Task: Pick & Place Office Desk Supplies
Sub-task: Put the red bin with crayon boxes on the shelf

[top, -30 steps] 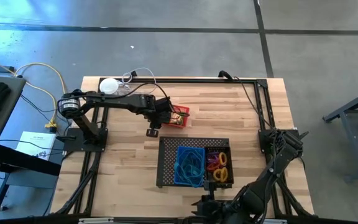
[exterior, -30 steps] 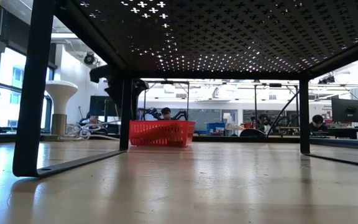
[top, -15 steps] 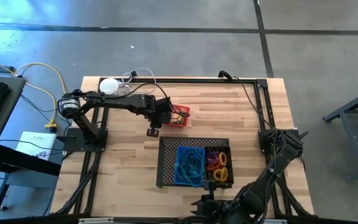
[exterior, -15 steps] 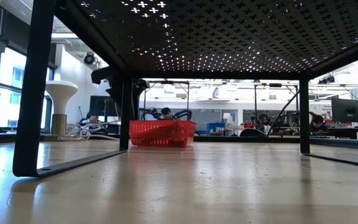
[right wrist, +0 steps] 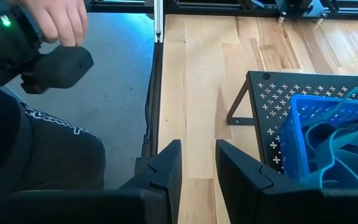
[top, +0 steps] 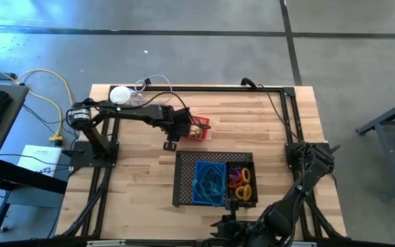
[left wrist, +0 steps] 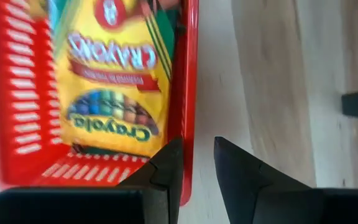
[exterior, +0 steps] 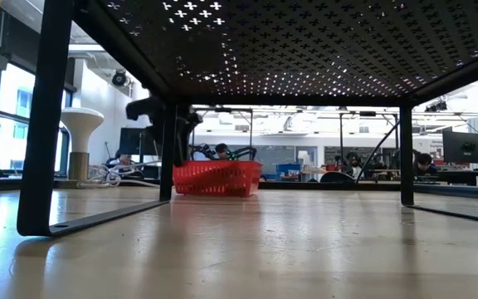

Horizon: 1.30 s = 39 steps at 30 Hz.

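The left gripper (left wrist: 197,144) is out over the far left half of the table (top: 252,116). Its two fingers are nearly together, one on either side of the red mesh basket's (top: 199,130) long side wall at the rim, and I take that for a pinch on the wall. From table height I can't tell whether the basket sits on the wood or is just off it. A yellow Crayola crayon box (left wrist: 114,93) lies flat inside and fills most of the floor.

I'd judge the basket light, and the box adds little to it. Its thin plastic mesh will flex under a squeeze, and the smooth rim could slip. Held by one wall it will want to hang tilted, and the box could slide to the low end. A hold near the middle of a long wall, low enough to catch the mesh below the rim, seems the safest.

Behind the arm, near the table's far left corner, sits a white round disc (top: 120,94) with its cable.

Nearer the front, about the middle, is the black perforated tray (top: 181,180), which stands raised on legs. It carries a blue mesh basket (top: 209,184) of blue loops. Just to the right, yellow and red rubber bands (top: 242,180) lie in a dark compartment.

The right gripper (right wrist: 197,149) waits at the table's front edge beside the tray. Its fingers are a little apart with nothing between them. Past the edge, a person's hand (right wrist: 58,18) rests above a dark handle.
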Each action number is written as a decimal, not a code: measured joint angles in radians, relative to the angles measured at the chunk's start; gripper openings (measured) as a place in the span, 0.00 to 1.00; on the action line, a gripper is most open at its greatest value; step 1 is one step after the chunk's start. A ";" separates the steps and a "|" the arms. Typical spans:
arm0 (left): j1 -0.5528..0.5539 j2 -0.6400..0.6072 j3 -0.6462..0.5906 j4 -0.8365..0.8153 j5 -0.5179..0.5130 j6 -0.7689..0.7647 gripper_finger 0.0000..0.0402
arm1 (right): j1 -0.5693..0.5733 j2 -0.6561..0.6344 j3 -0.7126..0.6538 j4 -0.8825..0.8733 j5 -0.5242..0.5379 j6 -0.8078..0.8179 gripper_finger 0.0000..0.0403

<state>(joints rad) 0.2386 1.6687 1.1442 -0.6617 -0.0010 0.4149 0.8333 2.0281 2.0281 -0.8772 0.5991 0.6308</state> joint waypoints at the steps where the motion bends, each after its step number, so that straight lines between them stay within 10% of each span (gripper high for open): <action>1: 0.002 0.007 -0.002 -0.005 -0.001 0.000 0.21 | 0.000 0.000 0.000 0.000 0.000 0.000 0.21; 39: -0.098 -0.045 -0.002 -0.111 -0.451 -0.078 0.01 | 0.003 0.000 0.000 0.051 0.001 -0.005 0.21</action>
<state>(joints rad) 0.1405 1.6239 1.1423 -0.7728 -0.4519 0.3370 0.8367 2.0281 2.0281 -0.8257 0.6005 0.6262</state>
